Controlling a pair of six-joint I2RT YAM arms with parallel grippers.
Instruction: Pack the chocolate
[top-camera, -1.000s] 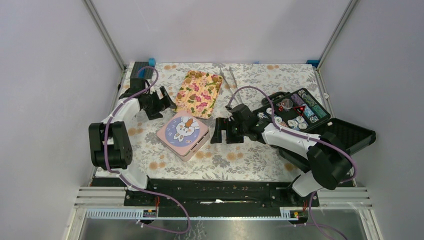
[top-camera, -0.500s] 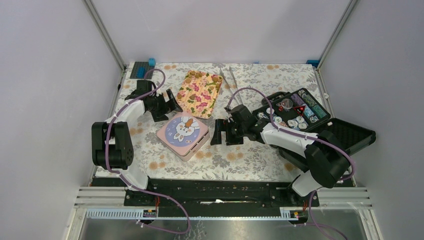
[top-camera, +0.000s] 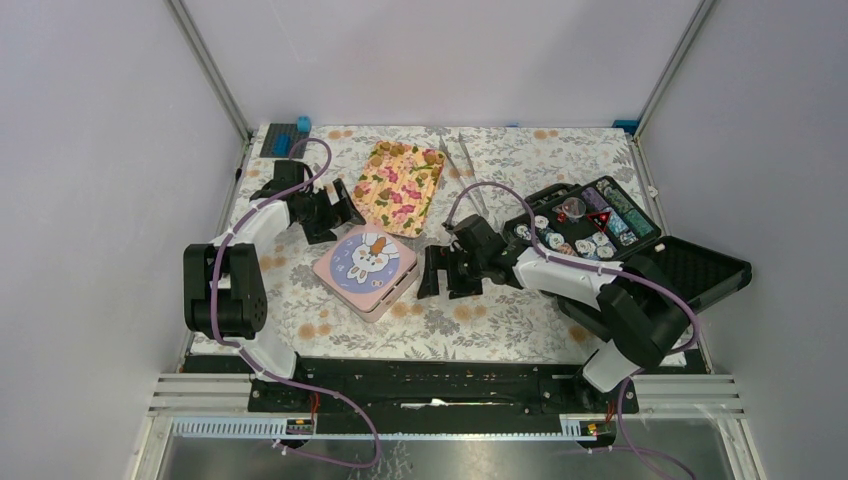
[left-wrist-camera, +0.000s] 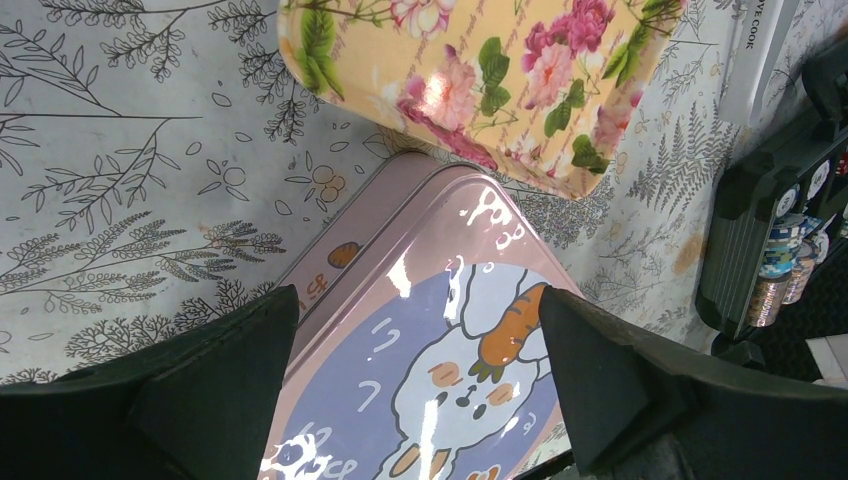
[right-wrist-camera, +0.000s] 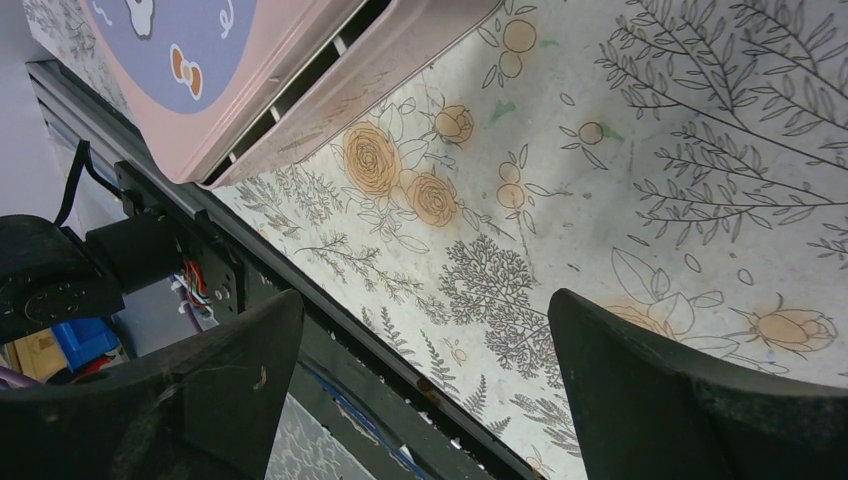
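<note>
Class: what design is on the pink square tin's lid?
The lid shows a white rabbit, orange carrot, lilac circle; clearest in left wrist view.

Lab: grey walls (top-camera: 430, 60), aluminium frame (top-camera: 208, 68)

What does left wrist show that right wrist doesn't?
Left wrist only: the flowered tray, the black case with its chips, and the rabbit's face on top of the pink tin.
Right wrist only: the tin's side, with a dark gap along it, and the black rail at the table's near edge.
Both: the pink tin, the printed tablecloth, and an open claw holding nothing, namely the left claw and the right claw.
</note>
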